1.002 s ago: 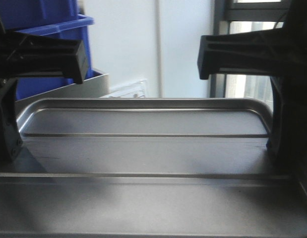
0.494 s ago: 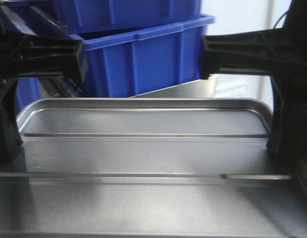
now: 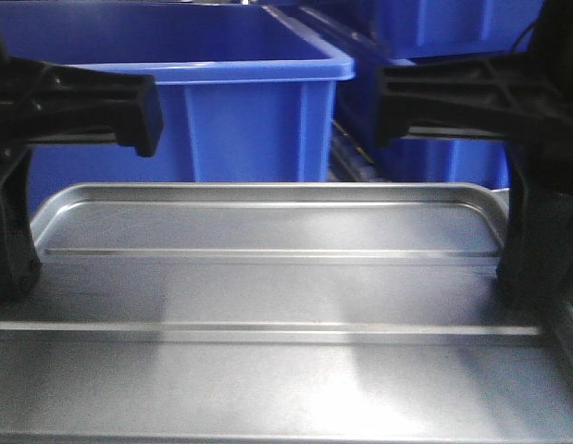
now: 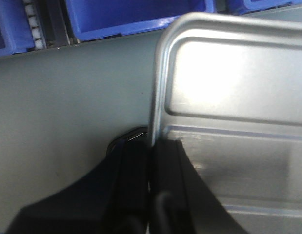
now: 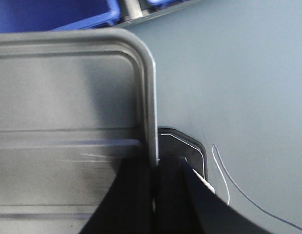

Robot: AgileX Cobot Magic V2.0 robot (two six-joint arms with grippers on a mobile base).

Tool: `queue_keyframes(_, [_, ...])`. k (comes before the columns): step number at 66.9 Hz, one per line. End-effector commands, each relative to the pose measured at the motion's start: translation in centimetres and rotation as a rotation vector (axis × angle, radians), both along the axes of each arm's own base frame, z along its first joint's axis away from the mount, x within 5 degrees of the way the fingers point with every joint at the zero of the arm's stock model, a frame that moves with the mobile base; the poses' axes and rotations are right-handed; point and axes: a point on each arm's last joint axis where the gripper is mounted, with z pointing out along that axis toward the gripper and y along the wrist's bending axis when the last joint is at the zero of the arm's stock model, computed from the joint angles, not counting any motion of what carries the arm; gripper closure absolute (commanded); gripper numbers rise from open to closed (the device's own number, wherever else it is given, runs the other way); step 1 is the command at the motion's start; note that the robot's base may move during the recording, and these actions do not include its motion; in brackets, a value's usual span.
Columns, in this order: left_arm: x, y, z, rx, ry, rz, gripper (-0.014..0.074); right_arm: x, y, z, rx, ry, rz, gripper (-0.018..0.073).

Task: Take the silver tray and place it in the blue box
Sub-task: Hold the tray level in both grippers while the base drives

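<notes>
Blue target: the blue box (image 3: 240, 129), a large bright-blue plastic crate with a thick lipped rim, stands ahead of the tray. In the front view its rim sits above the tray's far edge, so I judge that I must lift higher before crossing that lip.
Neighbouring crates: more blue crates (image 3: 443, 102) stand just to its right. I aim for the open one at centre-left.
Silver load: the silver tray (image 3: 267, 277), a wide shallow shiny metal tray with rounded corners and two raised ribs, hangs level between both arms. It appears lifted off the grey surface (image 4: 68, 97) and is not yet over the box.
Left claw: the left gripper (image 4: 151, 153) is clamped on the tray's left rim, one finger on each side of the lip.
Right claw: the right gripper (image 5: 154, 163) is clamped likewise on the right rim.
Technique: I move both arms at one speed and one height, since any difference would twist the tray or drag a rim out of its thin pinch. I lower it flat and release only once it rests.
Hazard: the metal is slick and the grip narrow, so I avoid jerks.
</notes>
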Motion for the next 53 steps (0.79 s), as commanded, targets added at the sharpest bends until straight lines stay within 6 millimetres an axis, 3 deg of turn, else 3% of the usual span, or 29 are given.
queue_keyframes(1, [-0.05, -0.35, 1.57, -0.08, -0.042, -0.018, 0.0697, 0.25, 0.21, 1.63, 0.079, -0.078, 0.022, 0.0502])
queue_keyframes(53, [-0.05, -0.35, 1.57, -0.08, -0.042, -0.018, 0.0697, 0.25, 0.21, 1.63, 0.079, -0.078, 0.022, 0.0502])
